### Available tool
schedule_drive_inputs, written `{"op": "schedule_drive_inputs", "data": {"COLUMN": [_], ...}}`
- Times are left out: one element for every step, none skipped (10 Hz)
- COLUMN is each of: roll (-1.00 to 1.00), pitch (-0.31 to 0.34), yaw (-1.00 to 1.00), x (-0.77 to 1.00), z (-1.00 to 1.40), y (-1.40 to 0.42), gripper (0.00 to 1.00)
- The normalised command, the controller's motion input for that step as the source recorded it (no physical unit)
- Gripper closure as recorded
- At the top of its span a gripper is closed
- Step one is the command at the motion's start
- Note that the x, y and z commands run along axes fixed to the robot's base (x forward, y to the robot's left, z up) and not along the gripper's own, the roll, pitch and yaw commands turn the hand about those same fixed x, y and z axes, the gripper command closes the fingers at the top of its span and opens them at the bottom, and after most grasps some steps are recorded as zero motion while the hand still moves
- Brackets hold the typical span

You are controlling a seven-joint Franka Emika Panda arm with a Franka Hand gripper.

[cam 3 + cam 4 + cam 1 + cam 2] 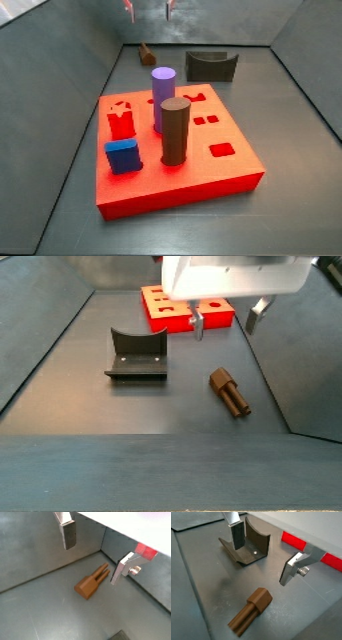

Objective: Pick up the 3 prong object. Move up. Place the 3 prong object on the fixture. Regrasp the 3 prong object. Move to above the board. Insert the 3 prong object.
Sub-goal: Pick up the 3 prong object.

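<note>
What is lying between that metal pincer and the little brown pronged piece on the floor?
Nothing: in both wrist views only bare grey floor separates the open pincer from the small dark-brown pronged piece. The dark notched fixture stands off to the side.

Gripper (pixel 225 318): one unit, raised clear of the floor, pointed downward, jaws spread wide with nothing between them. Fingers (pixel 69 535): two flat silver plates, dark pads, both seen in both wrist views; only the tips (pixel 131 9) showed in a side view.

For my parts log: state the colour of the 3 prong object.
Brown; the 3 prong object shows best in a wrist view, on the floor below the open gripper.
</note>
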Motion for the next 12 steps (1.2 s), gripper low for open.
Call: {"op": "schedule_drive_inputs", "data": {"roll": [0.01,0.0,0.0,0.0,0.01,0.03,0.01,0.0,0.0,0.0,0.0,0.0], "pitch": [-0.01,0.0,0.0,0.0,-0.003,-0.009,-0.049,-0.061,-0.056,-0.061,-0.111,-0.179], "yaw": [0.03,0.08,0.12,0.16,0.16,0.13,0.13,0.11,0.1,0.13,0.2,0.27], "x": [0.23,0.29,0.18,0.07,0.0,-0.05,-0.01,0.0,0.0,0.0,-0.19,-0.31], "z": [-1.0,-1.0,-1.0,-1.0,-1.0,-1.0,-1.0,-1.0,-1.0,-1.0,-1.0,-0.94], "y": [0.0,0.0,0.0,0.0,0.0,0.0,0.0,0.0,0.0,0.01,0.16,0.24], "gripper": [0.0,0.0,0.0,0.0,0.0,0.0,0.0,0.0,0.0,0.0,0.0,0.0]}}
